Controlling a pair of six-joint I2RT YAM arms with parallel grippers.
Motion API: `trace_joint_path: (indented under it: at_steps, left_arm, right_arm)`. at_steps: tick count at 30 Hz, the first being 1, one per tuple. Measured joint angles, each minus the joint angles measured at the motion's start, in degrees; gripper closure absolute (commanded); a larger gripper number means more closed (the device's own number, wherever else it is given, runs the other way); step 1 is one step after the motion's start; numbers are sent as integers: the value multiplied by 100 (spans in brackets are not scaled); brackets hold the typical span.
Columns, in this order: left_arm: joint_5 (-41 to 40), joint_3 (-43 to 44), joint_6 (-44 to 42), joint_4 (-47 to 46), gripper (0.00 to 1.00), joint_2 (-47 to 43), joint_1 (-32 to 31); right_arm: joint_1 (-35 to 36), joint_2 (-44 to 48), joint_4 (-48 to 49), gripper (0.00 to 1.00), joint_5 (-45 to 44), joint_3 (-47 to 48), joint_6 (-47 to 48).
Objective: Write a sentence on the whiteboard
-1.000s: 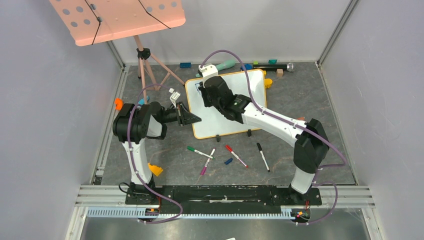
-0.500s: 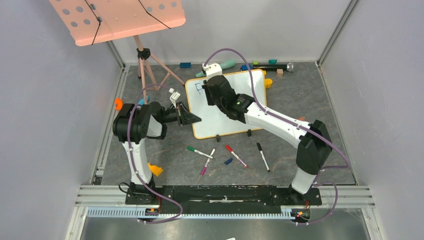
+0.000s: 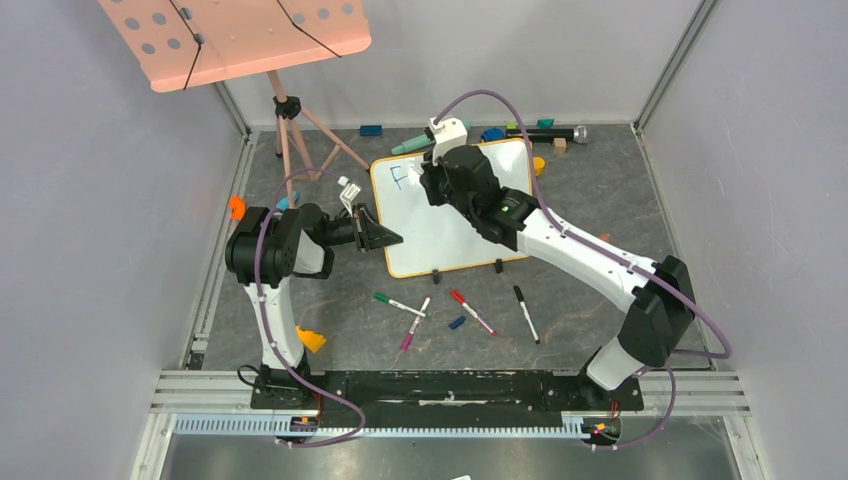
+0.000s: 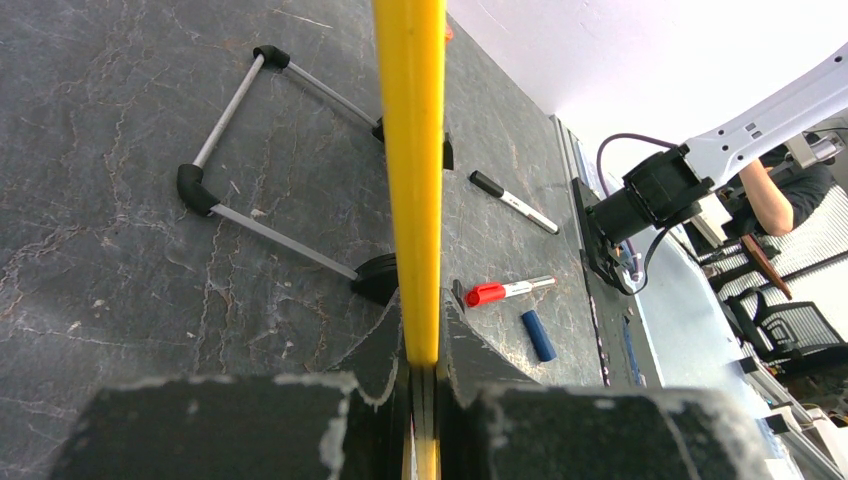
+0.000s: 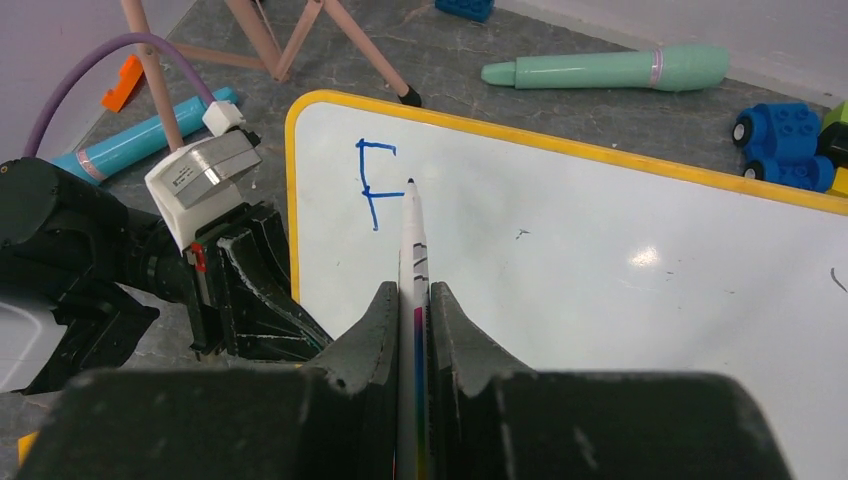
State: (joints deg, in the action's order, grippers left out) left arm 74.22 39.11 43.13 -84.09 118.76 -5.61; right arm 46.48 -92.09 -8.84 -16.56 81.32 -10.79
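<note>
Left gripper (image 4: 422, 335) was clamped on the whiteboard's (image 3: 455, 230) yellow left edge, and right gripper (image 5: 406, 300) pinched a marker (image 5: 412, 235) tight! Whiteboard sat on the table (image 3: 600, 200), toward the far side, propped on black feet (image 3: 437, 274). Marker pointed at its top left corner, tip just right of a blue F (image 5: 373, 185), the only letter there; contact with the surface could not be told.

Whiteboard (image 3: 455, 215) sits mid tabletop (image 3: 620, 210), twd far edge. Left pincer (image 3: 390, 238) on its left edge. Right pincer (image 5: 412, 300) w/ marker (image 5: 412, 245) over board's far-left corner, tip just right of letter F (image 5: 373, 185). Loose markers (image 3: 470, 311) btwn board & tabletop's near edge. Music stand (image 3: 288, 108) at far-left corner.
</note>
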Motion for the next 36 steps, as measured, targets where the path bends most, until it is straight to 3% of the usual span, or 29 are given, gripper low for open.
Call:
trace_joint_path:
  at_steps: [18,36]
  left_arm:
    - [0,0,0,-2,98,0,0]
    - [0,0,0,-2,98,0,0]
  right_arm:
    - [-22,-79,-175,100,-37,-205,-72]
    - [-61,-435,-422,100,-275,164,-57]
